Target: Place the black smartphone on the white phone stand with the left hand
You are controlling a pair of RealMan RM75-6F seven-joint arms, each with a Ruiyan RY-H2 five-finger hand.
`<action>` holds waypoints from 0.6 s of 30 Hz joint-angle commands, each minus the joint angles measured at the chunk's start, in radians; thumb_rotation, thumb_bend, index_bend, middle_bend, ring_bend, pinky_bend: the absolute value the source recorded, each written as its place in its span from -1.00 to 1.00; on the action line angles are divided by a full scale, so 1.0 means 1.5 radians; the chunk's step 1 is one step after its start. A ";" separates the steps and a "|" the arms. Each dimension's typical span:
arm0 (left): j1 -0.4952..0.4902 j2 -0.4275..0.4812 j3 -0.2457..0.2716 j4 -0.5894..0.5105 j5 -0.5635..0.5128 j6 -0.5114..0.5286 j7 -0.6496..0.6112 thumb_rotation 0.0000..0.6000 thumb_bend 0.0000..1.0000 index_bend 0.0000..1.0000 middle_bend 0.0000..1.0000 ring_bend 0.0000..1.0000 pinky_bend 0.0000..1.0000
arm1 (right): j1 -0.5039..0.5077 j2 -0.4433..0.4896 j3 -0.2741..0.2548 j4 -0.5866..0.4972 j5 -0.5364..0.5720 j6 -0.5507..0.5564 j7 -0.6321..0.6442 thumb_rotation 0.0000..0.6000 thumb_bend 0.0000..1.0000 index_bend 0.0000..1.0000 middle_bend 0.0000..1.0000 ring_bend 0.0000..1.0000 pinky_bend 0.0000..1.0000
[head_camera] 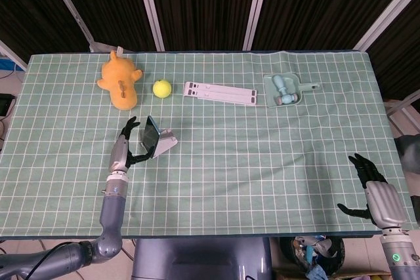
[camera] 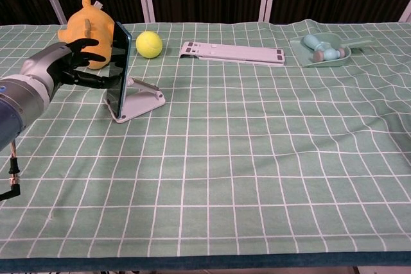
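The black smartphone (head_camera: 151,137) (camera: 119,68) stands nearly upright, leaning on the white phone stand (head_camera: 167,143) (camera: 142,102) left of the table's middle. My left hand (head_camera: 125,150) (camera: 61,65) is just to the left of the phone, in front of its screen. Its fingers are spread, the upper ones lifted clear of the phone's top edge and the lower fingertips very close to its screen. My right hand (head_camera: 374,191) hovers at the table's near right corner with its fingers apart and nothing in it; the chest view does not show it.
An orange plush toy (head_camera: 120,80) (camera: 87,27) and a yellow ball (head_camera: 162,88) (camera: 149,44) lie behind the stand. A flat white folded stand (head_camera: 220,92) (camera: 231,51) lies at the back centre. A green tray (head_camera: 269,86) (camera: 324,62) with small pale items sits back right.
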 commanded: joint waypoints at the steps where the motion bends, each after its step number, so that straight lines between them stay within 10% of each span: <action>1: 0.001 0.003 0.000 -0.004 0.000 -0.001 0.002 1.00 -0.53 -1.00 -0.87 -1.00 -0.97 | 0.000 0.000 0.000 0.000 0.000 0.000 0.000 1.00 -0.74 -1.00 -1.00 -1.00 -0.57; 18: 0.084 0.134 0.074 -0.142 0.142 0.062 -0.021 1.00 -0.59 -1.00 -0.96 -1.00 -1.00 | -0.001 0.000 -0.001 0.001 -0.003 0.003 -0.003 1.00 -0.74 -1.00 -1.00 -1.00 -0.57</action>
